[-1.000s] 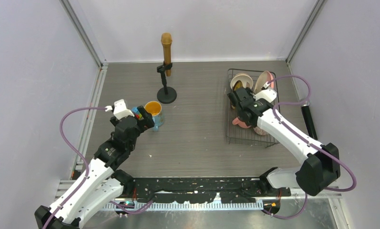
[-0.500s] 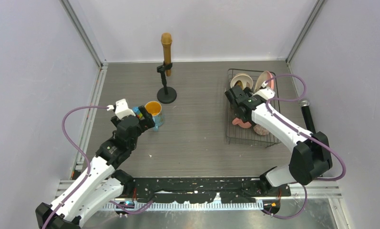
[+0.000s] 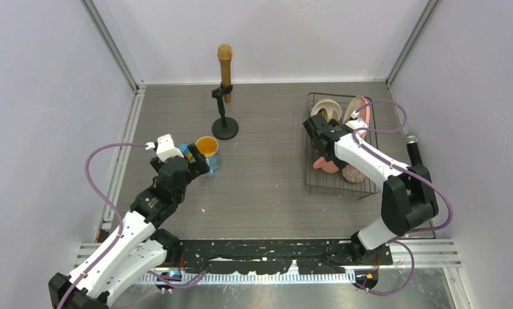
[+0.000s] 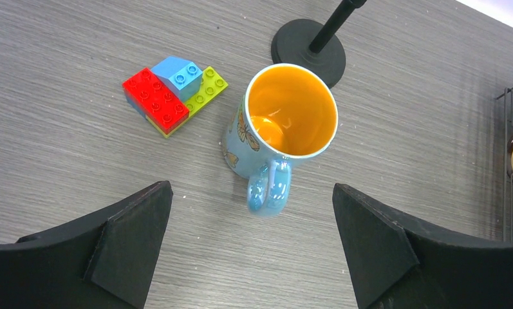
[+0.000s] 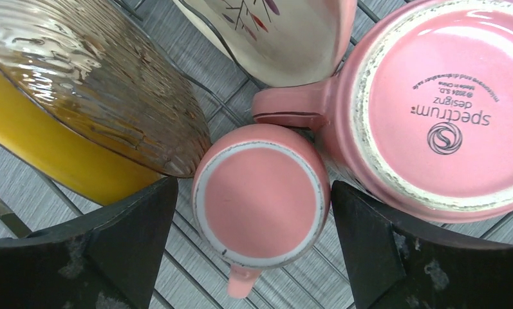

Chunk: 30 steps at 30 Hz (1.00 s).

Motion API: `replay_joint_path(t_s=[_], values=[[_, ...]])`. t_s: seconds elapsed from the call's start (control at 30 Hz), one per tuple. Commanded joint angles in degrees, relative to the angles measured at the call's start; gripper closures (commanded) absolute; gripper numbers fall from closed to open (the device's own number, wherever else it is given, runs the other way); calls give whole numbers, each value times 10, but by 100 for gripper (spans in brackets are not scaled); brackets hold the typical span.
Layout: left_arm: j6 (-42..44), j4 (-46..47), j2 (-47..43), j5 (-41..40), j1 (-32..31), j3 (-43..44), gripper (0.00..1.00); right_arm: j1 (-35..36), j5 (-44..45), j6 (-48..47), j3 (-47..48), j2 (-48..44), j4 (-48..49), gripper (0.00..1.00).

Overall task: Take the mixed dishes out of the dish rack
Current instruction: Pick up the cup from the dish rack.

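Small plain pink mug [image 5: 260,193], upside down with its flat base up, on the floor of the black wire dish rack [image 3: 341,192] at the right side of the grey table [image 3: 266,174]. We judge it the next piece to come out. Right gripper [image 5: 253,187] hangs directly over it, spread wide and holding nothing. In the wrist view the round base sits squarely between the two black fingers [image 5: 112,257] and fills nearly the whole gap. We cannot tell how far above the base the fingertips stand. Key relation: the mug's stub handle points toward the bottom of the wrist view, across the line on which the jaws close, so the pads should meet round wall and not handle. Crowding is our concern. Larger pink mug [image 5: 434,109], also inverted with maker's print on its base, lies just beside on the right, its handle reaching toward the small mug's far edge. Yellow plate with a dark glossy patterned face [image 5: 80,96] leans close on the left, and a cream leaf-motif plate [image 5: 279,38] stands beyond. Each finger must go down into a narrow slot. Left gripper [image 4: 252,188], likewise wide and empty, is well apart across the table, over an upright pale blue mug with orange inside [image 4: 286,122] that stands outside the rack. Right arm is plainly the nearer.
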Motion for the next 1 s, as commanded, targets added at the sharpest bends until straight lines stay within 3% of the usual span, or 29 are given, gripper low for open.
replay_joint_path(t_s=[0.0, 0.67, 0.97], values=[[5, 27, -5, -16, 2, -3, 0, -11, 20, 27, 22, 16, 7, 4], [2, 39, 1, -16, 2, -9, 0, -15, -17, 19, 3, 55, 5, 5], [2, 39, -1, -18, 2, -11, 0, -15, -20, 9, 0, 26, 10, 26]])
